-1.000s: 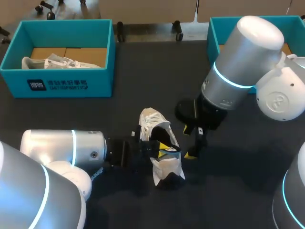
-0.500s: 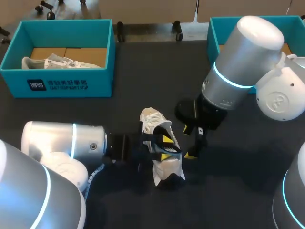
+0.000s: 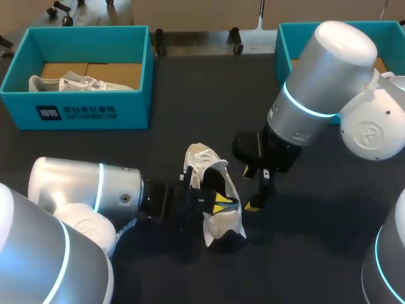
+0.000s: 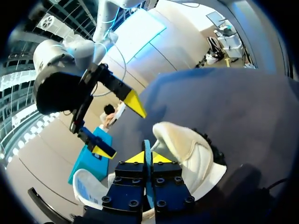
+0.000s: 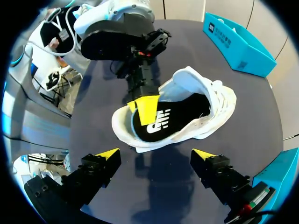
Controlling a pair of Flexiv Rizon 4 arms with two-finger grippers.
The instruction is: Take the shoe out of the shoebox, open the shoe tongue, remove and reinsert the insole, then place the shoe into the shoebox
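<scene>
A white shoe (image 3: 205,161) lies on the dark table, its black insole (image 5: 173,116) with a pale blue edge showing inside. My left gripper (image 3: 221,204) comes in low from the left and is shut on the insole's thin edge (image 4: 146,147) at the heel end, its yellow tips (image 5: 145,109) pressed together. In the left wrist view the shoe (image 4: 187,149) lies just beyond my left gripper (image 4: 148,157). My right gripper (image 3: 250,188) hangs open beside the shoe's right side, nothing between its fingers. In its own view my right gripper (image 5: 155,153) stands wide, the shoe (image 5: 212,105) ahead of it.
A teal shoebox (image 3: 76,111) at the back left holds a second white shoe (image 3: 76,82). Another teal box (image 3: 285,38) stands at the back right, mostly hidden behind my right arm. Bare dark table surrounds the shoe.
My left gripper's fingers parted briefly and closed again on the insole at the heel. The shoe shifted only slightly. My right arm has not moved.
</scene>
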